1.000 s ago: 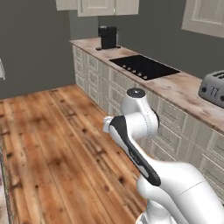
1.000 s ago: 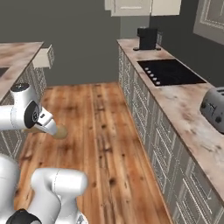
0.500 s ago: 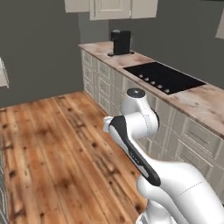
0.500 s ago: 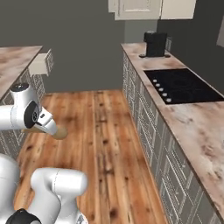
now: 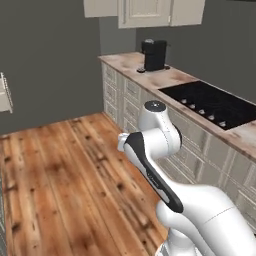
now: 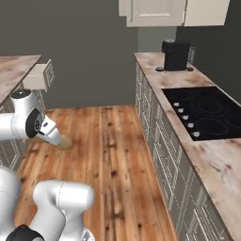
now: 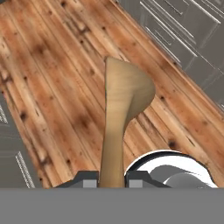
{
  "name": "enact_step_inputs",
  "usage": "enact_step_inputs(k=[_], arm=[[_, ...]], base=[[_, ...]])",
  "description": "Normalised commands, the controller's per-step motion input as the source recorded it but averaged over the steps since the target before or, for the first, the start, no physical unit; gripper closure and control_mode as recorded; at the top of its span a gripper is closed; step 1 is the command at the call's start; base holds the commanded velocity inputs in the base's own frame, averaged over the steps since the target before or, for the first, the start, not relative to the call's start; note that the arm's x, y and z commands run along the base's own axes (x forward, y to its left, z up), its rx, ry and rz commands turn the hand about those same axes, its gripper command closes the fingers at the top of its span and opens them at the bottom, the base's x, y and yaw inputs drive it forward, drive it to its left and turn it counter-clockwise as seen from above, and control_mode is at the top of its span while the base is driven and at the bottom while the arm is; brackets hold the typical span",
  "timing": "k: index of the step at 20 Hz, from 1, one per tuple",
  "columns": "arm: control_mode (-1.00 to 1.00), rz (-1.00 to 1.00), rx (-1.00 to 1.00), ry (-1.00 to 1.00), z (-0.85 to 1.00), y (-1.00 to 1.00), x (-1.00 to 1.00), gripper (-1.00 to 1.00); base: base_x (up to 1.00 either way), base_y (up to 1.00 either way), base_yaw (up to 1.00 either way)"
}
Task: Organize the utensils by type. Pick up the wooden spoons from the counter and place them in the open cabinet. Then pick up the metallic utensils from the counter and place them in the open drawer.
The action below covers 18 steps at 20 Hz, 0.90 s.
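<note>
My gripper (image 7: pixel 111 178) is shut on the handle of the larger all-tan wooden spoon (image 7: pixel 124 103), whose round bowl points away from the hand over the plank floor. In the right base view the spoon's bowl (image 6: pixel 64 142) sticks out past the white wrist at the left, high above the floor. The reddish-brown and cream stone counter (image 5: pixel 172 79) runs along the right wall (image 6: pixel 157 70). A cream box that looks like the open drawer (image 6: pixel 40 77) juts from a second counter at the far left. No metallic utensils are in sight.
A black coffee machine (image 5: pixel 154 55) (image 6: pixel 176 55) stands at the counter's far end, with a black cooktop (image 5: pixel 215 100) (image 6: pixel 207 113) nearer. Cream wall cabinets (image 5: pixel 145 11) (image 6: pixel 160 12) hang above. Wooden floor (image 5: pixel 55 165) spreads wide between the counters.
The whole picture has shifted, so the base has moved: coffee machine and cooktop now lie nearer and further right, and the toaster has left the view. The spoon stays in the grip.
</note>
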Motion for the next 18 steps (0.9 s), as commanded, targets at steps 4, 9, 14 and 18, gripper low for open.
enact_step_inputs(k=[4, 9, 14, 18], arm=[[1.00, 0.00, 0.00, 0.00, 0.00, 0.00, 0.00, 1.00], [1.00, 0.00, 0.00, 0.00, 0.00, 0.00, 0.00, 1.00], [1.00, 0.00, 0.00, 0.00, 0.00, 0.00, 0.00, 1.00], [1.00, 0.00, 0.00, 0.00, 0.00, 0.00, 0.00, 1.00]], base=[[1.00, -0.04, 0.02], [1.00, -0.04, 0.00], [1.00, -0.01, 0.00], [1.00, 0.00, 0.00]])
